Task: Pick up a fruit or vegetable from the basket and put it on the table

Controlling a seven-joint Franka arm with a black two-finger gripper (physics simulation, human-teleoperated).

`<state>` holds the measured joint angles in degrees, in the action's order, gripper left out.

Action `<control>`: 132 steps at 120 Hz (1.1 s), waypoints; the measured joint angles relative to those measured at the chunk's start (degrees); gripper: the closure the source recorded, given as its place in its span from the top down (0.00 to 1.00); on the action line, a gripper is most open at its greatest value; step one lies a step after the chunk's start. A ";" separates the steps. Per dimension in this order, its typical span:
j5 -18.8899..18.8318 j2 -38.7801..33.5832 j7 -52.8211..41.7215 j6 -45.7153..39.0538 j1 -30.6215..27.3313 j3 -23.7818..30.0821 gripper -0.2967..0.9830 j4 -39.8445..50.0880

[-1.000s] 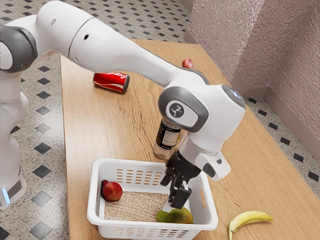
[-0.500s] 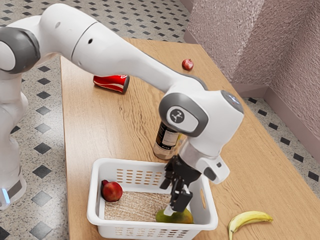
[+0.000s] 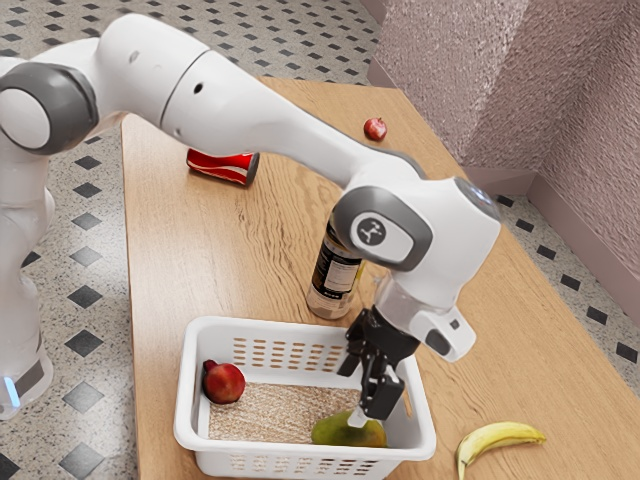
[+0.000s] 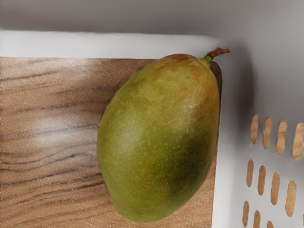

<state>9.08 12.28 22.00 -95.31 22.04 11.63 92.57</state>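
Shifted toward exterior view's right, black two-finger gripper (image 3: 354, 394), spread and empty, should centre over green oval mango (image 3: 333, 431), descending clear of corner walls of white plastic basket (image 3: 425, 438).

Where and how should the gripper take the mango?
Probably from straight above, across the middle of the mango: it lies on its side, longer than wide, so its flanks give the narrower span, and walls of the basket stand close by its stem end.

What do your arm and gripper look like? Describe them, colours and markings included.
My arm is smooth white, with rounded segments, dark grey joint trim, a round dark logo and a light-blue strip low down. My two-finger gripper is black and angular.
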 joint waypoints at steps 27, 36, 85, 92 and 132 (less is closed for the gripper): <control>0.09 2.00 -0.45 -0.03 -0.09 0.09 0.77 -0.02; 0.07 2.58 -0.65 -0.04 -0.25 0.15 0.77 -0.34; 0.02 4.72 -1.61 -0.05 -0.43 0.92 0.77 -1.96; 0.04 4.78 -1.70 -0.05 -0.43 0.88 0.77 -1.93; -0.94 8.55 -2.27 -0.08 -1.30 1.56 0.77 -4.76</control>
<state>8.14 20.83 19.73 -95.38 20.74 13.19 87.81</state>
